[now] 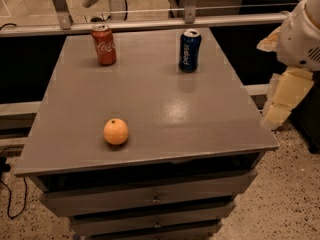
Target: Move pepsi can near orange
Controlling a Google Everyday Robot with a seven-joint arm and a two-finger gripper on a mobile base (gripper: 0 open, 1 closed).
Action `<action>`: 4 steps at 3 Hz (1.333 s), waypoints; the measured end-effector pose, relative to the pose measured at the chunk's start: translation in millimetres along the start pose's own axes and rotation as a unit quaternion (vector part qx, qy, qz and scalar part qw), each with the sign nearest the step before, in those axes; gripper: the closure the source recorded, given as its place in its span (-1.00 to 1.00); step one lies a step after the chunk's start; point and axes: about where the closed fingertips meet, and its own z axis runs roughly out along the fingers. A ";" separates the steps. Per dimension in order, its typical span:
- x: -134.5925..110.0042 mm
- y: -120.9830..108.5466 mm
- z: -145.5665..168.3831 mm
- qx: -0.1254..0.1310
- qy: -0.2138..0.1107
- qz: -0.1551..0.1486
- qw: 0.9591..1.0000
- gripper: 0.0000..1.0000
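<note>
The pepsi can (190, 50), dark blue with white lettering and a silver top, stands upright at the back right of the grey table (165, 109). The orange (116, 131) lies near the table's front left, far from the can. My gripper (282, 98), a cream piece hanging below the white arm (300, 31), is off the table's right edge. It is level with the middle of the table, well to the right of the pepsi can and nearer to me, and it holds nothing that I can see.
A red cola can (104, 44) stands upright at the back left of the table. A metal rail (150, 23) runs behind the table. Drawers (155, 199) sit under the tabletop. A cable (10, 194) lies on the speckled floor at the left.
</note>
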 end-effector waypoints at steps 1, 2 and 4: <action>-6.3 -39.4 30.5 0.015 -0.049 -0.002 0.999 -1.00; -15.1 -91.6 67.6 0.043 -0.119 0.006 0.992 -1.00; -71.0 -179.4 129.6 0.069 -0.271 0.034 0.959 -1.00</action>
